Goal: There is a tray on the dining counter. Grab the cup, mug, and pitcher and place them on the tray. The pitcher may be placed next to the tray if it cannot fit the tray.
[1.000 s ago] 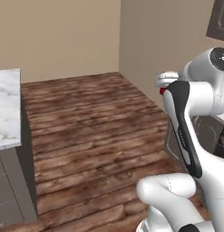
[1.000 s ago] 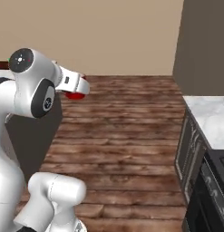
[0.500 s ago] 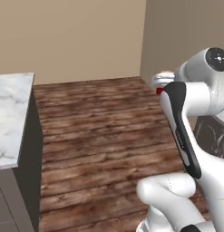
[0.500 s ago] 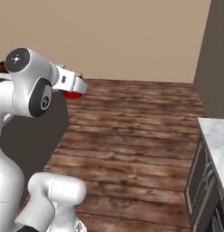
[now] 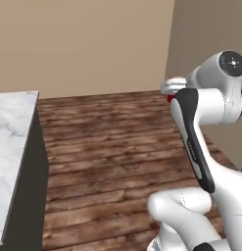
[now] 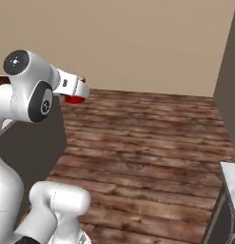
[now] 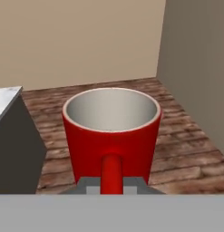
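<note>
Base swung left since earlier; hand (image 7: 111, 185) clamped on mug (image 7: 111, 131) handle.

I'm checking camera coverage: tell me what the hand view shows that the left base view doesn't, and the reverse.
The hand view shows the whole red mug: its white inside, and its handle held by the shut gripper. The left base view shows the arm's white links and a wide stretch of marble counter top; there the mug is just a red sliver behind the arm. Both share the wooden floor, the beige wall and the counter's corner.
</note>
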